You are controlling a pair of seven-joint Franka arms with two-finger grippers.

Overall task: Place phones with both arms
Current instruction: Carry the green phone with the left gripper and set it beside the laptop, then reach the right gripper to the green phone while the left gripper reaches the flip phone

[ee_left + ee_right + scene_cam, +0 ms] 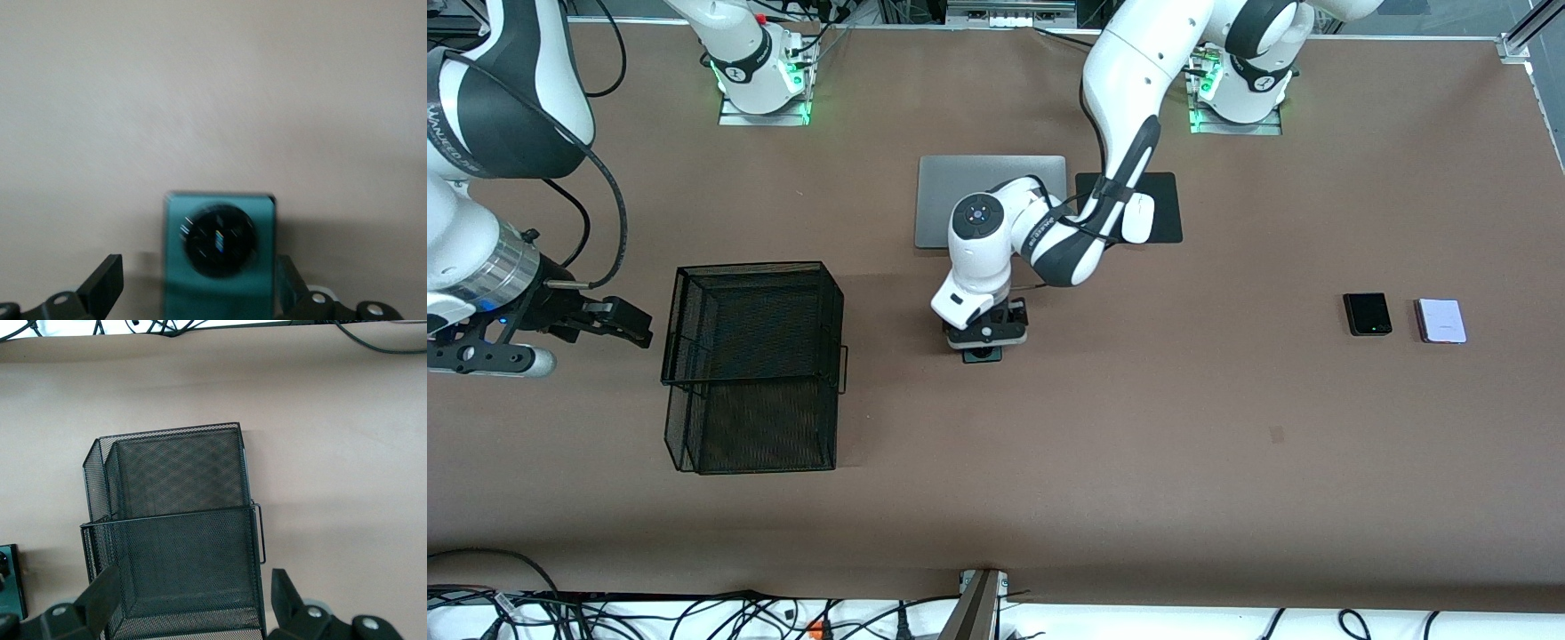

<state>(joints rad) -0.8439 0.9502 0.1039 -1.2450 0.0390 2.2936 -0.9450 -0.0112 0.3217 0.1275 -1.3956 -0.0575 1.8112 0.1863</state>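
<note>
The dark-green phone [982,355] lies flat on the table's middle, its round camera ring showing in the left wrist view [220,293]. My left gripper [985,342] stands low over it, open, a finger on each side of the phone [198,283]; one finger is clearly apart from it. The small black phone [1367,314] and the pale-lilac phone [1441,320] lie side by side toward the left arm's end. My right gripper [636,326] hangs open and empty beside the basket at the right arm's end [197,600].
A black wire-mesh basket [751,364] [173,520] stands between the right gripper and the green phone. A silver laptop [960,191] lies closed near the bases, beside a white mouse [1138,219] on a black pad [1165,209].
</note>
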